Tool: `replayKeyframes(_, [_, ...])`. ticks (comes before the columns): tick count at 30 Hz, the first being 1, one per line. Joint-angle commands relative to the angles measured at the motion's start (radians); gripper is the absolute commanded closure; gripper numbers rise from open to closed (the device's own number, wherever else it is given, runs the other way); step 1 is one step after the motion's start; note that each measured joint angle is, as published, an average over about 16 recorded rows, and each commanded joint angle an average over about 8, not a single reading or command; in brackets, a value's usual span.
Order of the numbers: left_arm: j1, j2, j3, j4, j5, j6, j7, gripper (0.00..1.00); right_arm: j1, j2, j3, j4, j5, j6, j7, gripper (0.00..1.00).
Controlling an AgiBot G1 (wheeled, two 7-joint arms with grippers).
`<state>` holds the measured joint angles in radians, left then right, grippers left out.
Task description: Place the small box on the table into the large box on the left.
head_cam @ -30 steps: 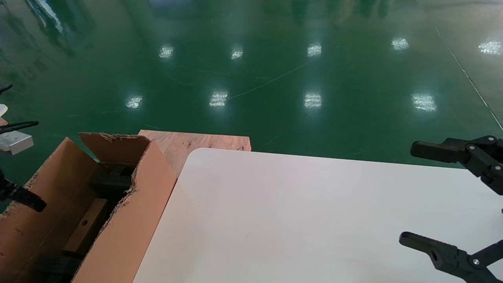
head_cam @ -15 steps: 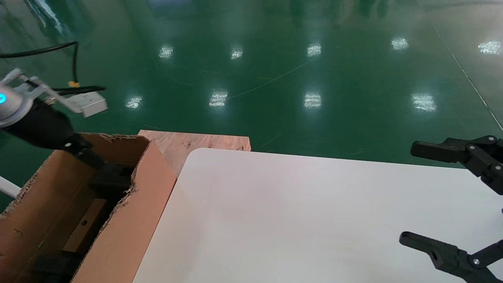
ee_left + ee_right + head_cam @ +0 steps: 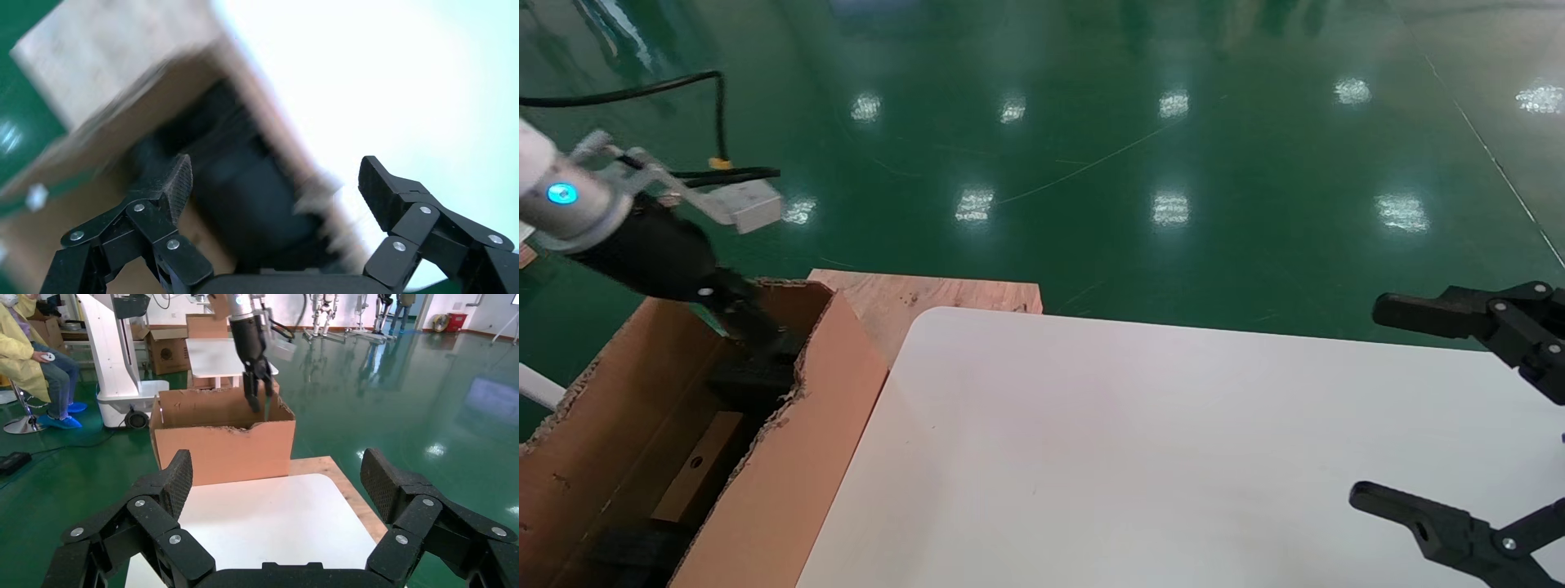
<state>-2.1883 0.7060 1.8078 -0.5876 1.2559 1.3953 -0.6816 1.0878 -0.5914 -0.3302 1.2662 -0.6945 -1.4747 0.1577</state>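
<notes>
Item one: the table [image 3: 1173, 457], white, rounded corner, the largest thing we record. Its top is bare where we see it.

Item two: the large box [image 3: 789, 457], ragged-edged brown carton standing against the table's left side, dark foam inside.

Item three: a wooden board [image 3: 928, 298] beyond the table's far corner, beside the carton.

Item four: the left gripper [image 3: 275, 184], above the carton's far end, fingers spread wide, holding nothing.

Item five: the right gripper [image 3: 275, 478], over the table's right edge, fingers likewise wide apart and empty.

Item six: the small box [image 3: 695, 478], lying inside the large carton, round hole upward.
</notes>
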Motion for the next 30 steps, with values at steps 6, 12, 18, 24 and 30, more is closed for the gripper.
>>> replayKeyframes(6, [0.122,-0.010,-0.168,-0.077,-0.058,0.011,0.054,0.00,0.000,0.000,0.000,0.000,0.000,0.000,0.000,0.00])
replayKeyframes(12, [0.241,-0.021,-0.331,-0.151,-0.114,0.022,0.107,0.00,0.000,0.000,0.000,0.000,0.000,0.000,0.000,0.00])
replayKeyframes(18, [0.360,-0.031,-0.494,-0.225,-0.170,0.033,0.160,0.00,0.000,0.000,0.000,0.000,0.000,0.000,0.000,0.00])
replayKeyframes(24, [0.478,-0.041,-0.657,-0.299,-0.226,0.043,0.212,0.00,0.000,0.000,0.000,0.000,0.000,0.000,0.000,0.00])
replayKeyframes(30, [0.598,-0.051,-0.821,-0.374,-0.282,0.054,0.265,0.00,0.000,0.000,-0.001,0.000,0.000,0.000,0.000,0.00])
